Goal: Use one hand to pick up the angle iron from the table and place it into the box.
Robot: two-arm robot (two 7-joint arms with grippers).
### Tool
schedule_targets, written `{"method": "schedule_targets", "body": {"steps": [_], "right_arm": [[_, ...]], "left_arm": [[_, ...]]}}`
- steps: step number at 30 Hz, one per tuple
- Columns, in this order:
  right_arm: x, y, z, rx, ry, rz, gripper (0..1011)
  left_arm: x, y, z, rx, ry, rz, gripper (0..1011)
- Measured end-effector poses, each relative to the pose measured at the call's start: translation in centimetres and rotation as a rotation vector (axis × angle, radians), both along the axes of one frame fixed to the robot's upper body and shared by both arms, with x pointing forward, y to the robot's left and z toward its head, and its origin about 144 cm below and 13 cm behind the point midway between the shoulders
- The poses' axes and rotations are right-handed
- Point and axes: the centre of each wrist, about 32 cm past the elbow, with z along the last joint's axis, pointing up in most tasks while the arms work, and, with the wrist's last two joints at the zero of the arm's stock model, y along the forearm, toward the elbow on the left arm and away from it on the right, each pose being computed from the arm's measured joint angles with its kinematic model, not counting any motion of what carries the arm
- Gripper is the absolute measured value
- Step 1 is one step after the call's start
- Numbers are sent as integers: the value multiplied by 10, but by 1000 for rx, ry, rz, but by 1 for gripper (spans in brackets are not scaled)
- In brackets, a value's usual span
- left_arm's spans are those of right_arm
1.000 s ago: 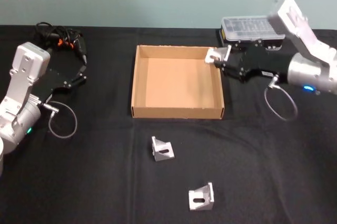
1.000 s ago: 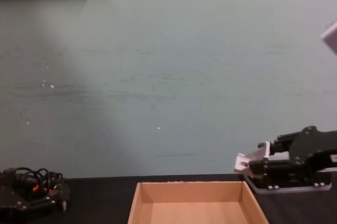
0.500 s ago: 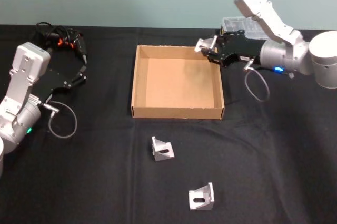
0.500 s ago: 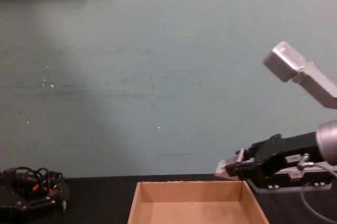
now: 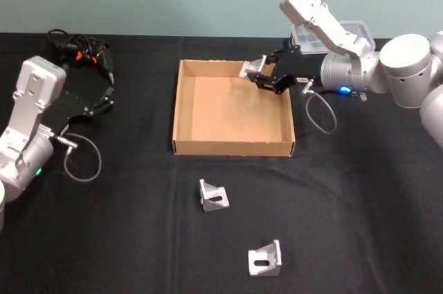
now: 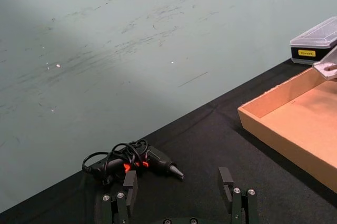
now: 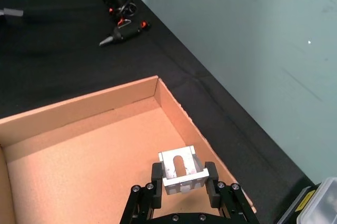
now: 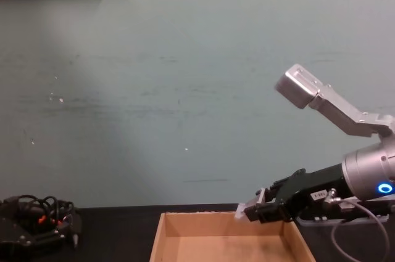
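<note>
Silver-grey angle iron (image 7: 181, 170) is sitting clamped between the black fingers of the right gripper (image 7: 181, 182), slotted face showing toward the wrist camera. The jaws are closing on its two sides and the grip is looking square.

- Right gripper (image 5: 259, 72) is hanging in the air over the box (image 5: 178, 111), at about the 1 o'clock corner of the box in the head view. The piece is riding above the cardboard, not touching floor or wall as far as I can judge.
- Chest view is showing the gripper (image 8: 253, 211) just above the back rim of the box (image 8: 222, 217), with the angle iron (image 8: 247, 208) leading.
- Box floor is lying bare beneath the piece in the right wrist view.
- Two more angle irons are lying on the table (image 5: 138, 225): one (image 5: 213, 196) at 6 o'clock from the box, another (image 5: 265, 259) farther out toward 5 o'clock. Both are well apart from either arm.
- Black case with clear lid (image 5: 346, 31) is sitting at 2 o'clock from the box, behind the right arm.
- Left gripper (image 6: 179, 192) is parked at 9 o'clock, fingers spread and empty, with a corded tool (image 6: 142, 161) beyond it.

Progress, as I am reading it: pick-up and carry are done for this piece; lowering and letting go inside the box are left.
</note>
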Motion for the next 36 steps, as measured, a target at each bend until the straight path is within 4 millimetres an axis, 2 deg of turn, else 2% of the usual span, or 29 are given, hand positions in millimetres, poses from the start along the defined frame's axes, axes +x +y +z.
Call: {"method": "schedule_targets", "body": {"steps": [17, 18, 19, 21, 29, 33, 36], "right_arm": [[2, -1, -8, -14, 43, 0, 503], [2, -1, -8, -13, 44, 1, 559], [1, -2, -9, -14, 45, 2, 559], [1, -2, -9, -15, 43, 5, 643], [-4, -9, -6, -3, 27, 1, 874], [-10, -17, -4, 28, 8, -12, 969], [-16, -23, -1, 50, -4, -14, 1003]], "left_arm": [[0, 0, 0, 0, 0, 0, 1000], [0, 0, 0, 0, 0, 0, 1000], [0, 0, 0, 0, 0, 0, 1000], [0, 0, 0, 0, 0, 0, 1000], [0, 0, 0, 0, 0, 0, 1000], [0, 0, 0, 0, 0, 0, 1000], [0, 0, 0, 0, 0, 0, 1000]]}}
